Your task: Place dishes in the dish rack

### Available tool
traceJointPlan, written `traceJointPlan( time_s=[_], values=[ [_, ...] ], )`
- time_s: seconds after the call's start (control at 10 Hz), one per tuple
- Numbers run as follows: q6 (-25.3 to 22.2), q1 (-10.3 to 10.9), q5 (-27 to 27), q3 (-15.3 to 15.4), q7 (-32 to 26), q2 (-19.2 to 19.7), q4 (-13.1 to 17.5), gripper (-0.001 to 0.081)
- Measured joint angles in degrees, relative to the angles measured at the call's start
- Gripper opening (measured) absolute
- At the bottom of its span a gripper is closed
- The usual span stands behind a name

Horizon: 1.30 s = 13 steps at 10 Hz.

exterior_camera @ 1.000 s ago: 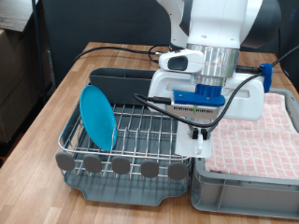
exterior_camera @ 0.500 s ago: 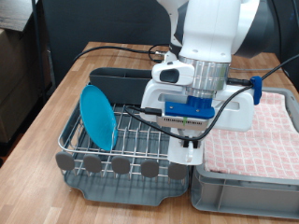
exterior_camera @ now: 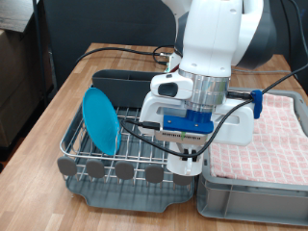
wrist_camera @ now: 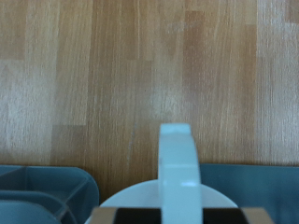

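The dish rack (exterior_camera: 135,146) stands on the wooden table, and the light-blue plate (exterior_camera: 100,120) stands upright in its left side in the exterior view. My gripper (exterior_camera: 188,152) hangs over the rack's right end, shut on the white mug (exterior_camera: 185,166), which sits low over the wires. In the wrist view the mug's handle (wrist_camera: 177,168) and rim fill the lower middle. The wooden spoon is out of view.
A grey plastic tub (exterior_camera: 241,197) with the red-and-white checked cloth (exterior_camera: 269,140) sits right of the rack in the exterior view. A black cable runs from the arm over the rack's wires. Bare wooden table (wrist_camera: 140,75) shows in the wrist view.
The arm has moved to the exterior view's left and lower with the mug, from the tub's edge to over the rack's right end. The plate has not moved.
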Motion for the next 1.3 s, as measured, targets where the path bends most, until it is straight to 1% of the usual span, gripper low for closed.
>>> traceJointPlan(
  time_s=[0.2,0.5,0.7,1.1,1.3],
  values=[
    [0.96,-0.23,0.01,0.08,-0.11,0.10,0.29,0.0070],
    [0.87,-0.33,0.01,-0.02,-0.11,0.10,1.32,0.0070],
    [0.81,-1.18,1.09,0.83,-0.93,0.31,1.85,0.0070],
    [0.80,-3.68,3.52,3.51,-2.67,3.41,4.44,0.0070],
    [-1.40,-3.89,3.56,3.57,-2.56,4.89,5.72,0.0070]
  ],
)
